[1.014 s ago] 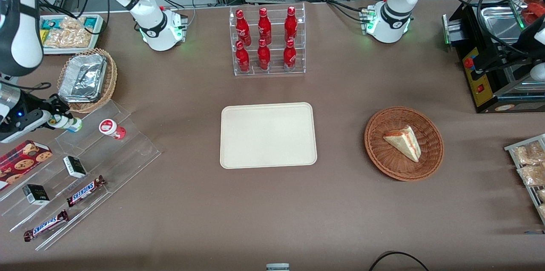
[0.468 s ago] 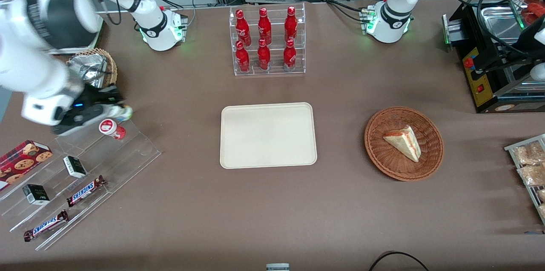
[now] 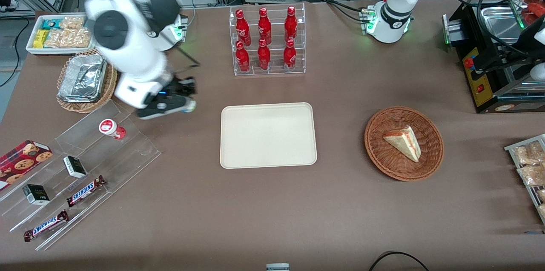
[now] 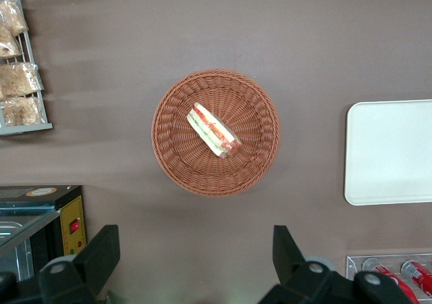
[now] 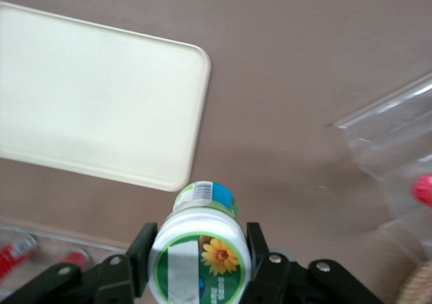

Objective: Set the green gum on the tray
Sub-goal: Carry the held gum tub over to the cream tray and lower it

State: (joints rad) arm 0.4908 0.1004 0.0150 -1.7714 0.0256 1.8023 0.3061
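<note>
The green gum (image 5: 200,253) sits clamped between the fingers of the gripper (image 3: 184,101), carried above the table just beside the tray (image 3: 268,135), not yet over it, presumably held by its sides for an upright set-down.

Nearer the camera than the gripper (image 3: 185,103), a red-lidded white bottle (image 3: 111,128) lies on a clear stepped acrylic stand (image 3: 127,156). A clear rack of six red bottles (image 3: 268,41) stands farther back. Well toward the parked arm's end sits a round brown wicker basket (image 3: 432,156) holding a sandwich wedge (image 3: 403,142).
</note>
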